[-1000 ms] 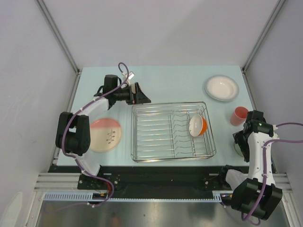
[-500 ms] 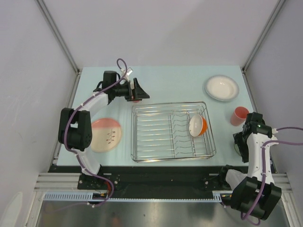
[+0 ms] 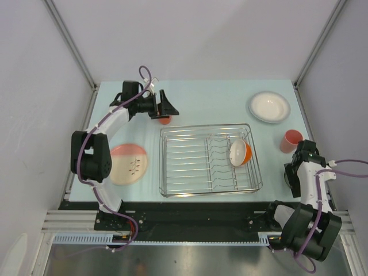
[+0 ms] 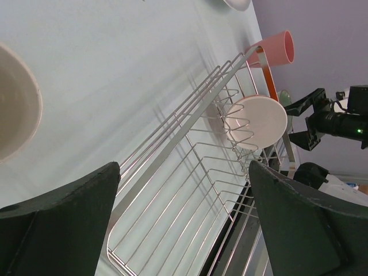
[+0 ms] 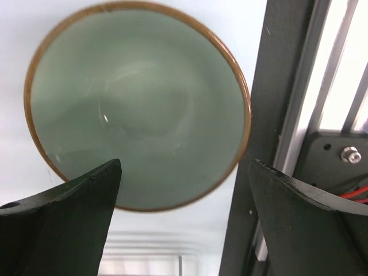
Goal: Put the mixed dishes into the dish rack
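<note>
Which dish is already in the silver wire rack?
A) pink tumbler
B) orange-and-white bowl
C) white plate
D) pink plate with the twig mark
B: the orange-and-white bowl sits among the upright dividers of the rectangular silver wire dish rack, the only dish inside it.

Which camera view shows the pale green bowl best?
The right wrist view: the pale green bowl fills the picture from above, its brown rim nearly whole. In the top view the right arm covers it. The left wrist view gives at most a green sliver behind the dish rack.
</note>
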